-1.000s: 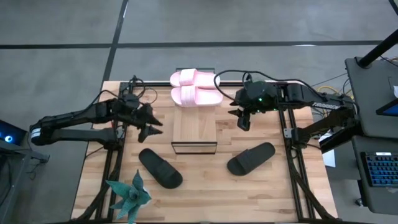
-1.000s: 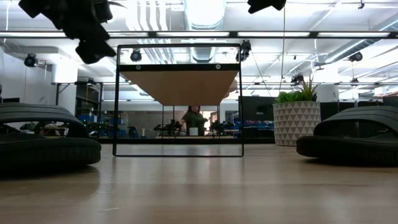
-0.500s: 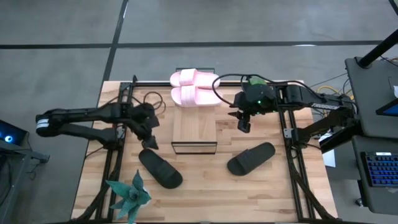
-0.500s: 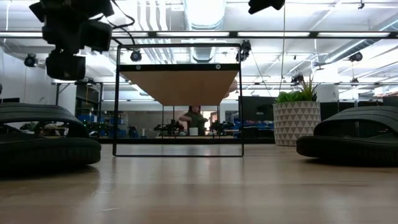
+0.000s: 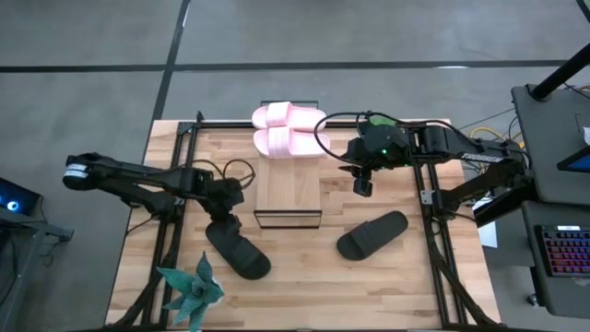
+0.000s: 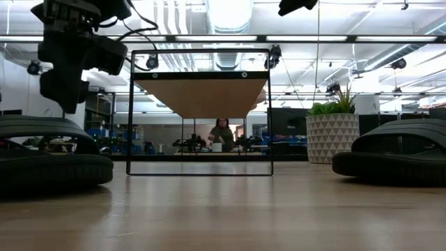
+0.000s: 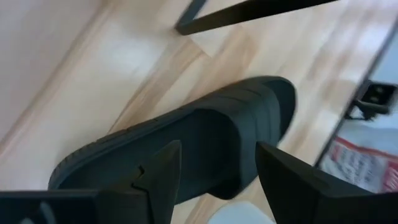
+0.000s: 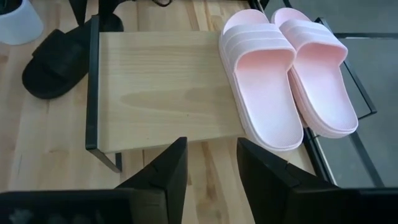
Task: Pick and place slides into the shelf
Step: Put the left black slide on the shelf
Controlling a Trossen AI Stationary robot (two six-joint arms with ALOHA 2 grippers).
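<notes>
Two black slides lie sole down on the table: one (image 5: 238,249) near the left front, one (image 5: 371,235) right of the shelf. Two pink slides (image 5: 290,115) (image 5: 291,143) lie side by side at the far end of the shelf (image 5: 289,189). My left gripper (image 5: 224,217) is open and points down over the far end of the left black slide (image 7: 205,143), clear of it in the low view (image 6: 66,77). My right gripper (image 5: 361,184) is open and empty, in the air right of the shelf, facing the shelf top (image 8: 161,87) and the pink slides (image 8: 261,87).
A green artificial plant (image 5: 191,290) stands at the near left corner, close to the left black slide. Black frame rails (image 5: 426,198) run along the table's sides. A person (image 6: 223,132) shows far off in the room behind the shelf.
My left gripper has swung from beside the shelf's left side toward the table's near edge and down, turning until it points down over the left black slide. The slides and the shelf have stayed put.
</notes>
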